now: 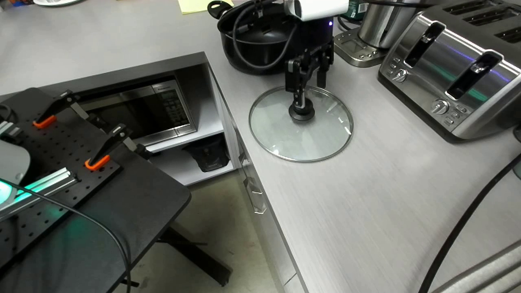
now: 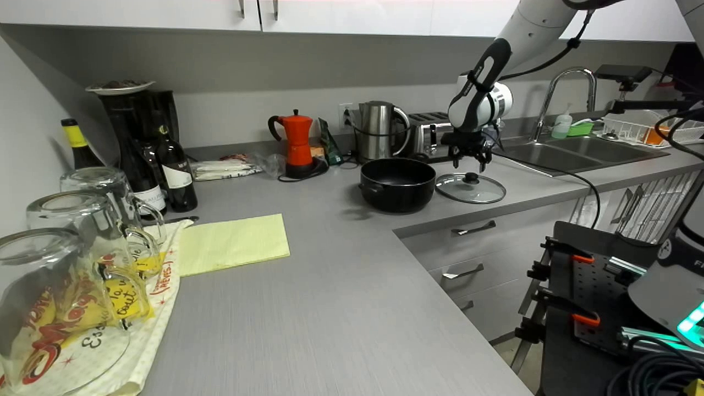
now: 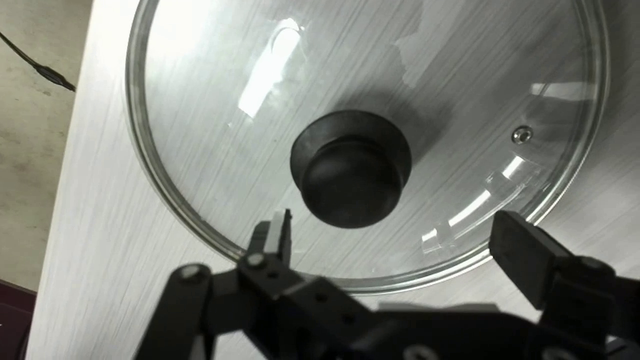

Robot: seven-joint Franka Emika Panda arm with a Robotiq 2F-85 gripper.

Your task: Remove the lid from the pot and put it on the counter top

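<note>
lid (image 1: 301,136) lies on the worktop (image 1: 386,183) beside the pot (image 2: 397,190), claw (image 3: 391,230) spread wide above it, gripping nothing; a low sideways retreat could clip the knob (image 3: 352,175), sliding it toward the edge (image 3: 69,150)

Exterior views look down on the counter (image 1: 386,195) and, farther off, toward the wall (image 2: 264,118), sharing the pot (image 2: 397,190); the wrist view is close above the lid (image 3: 352,155).
</note>
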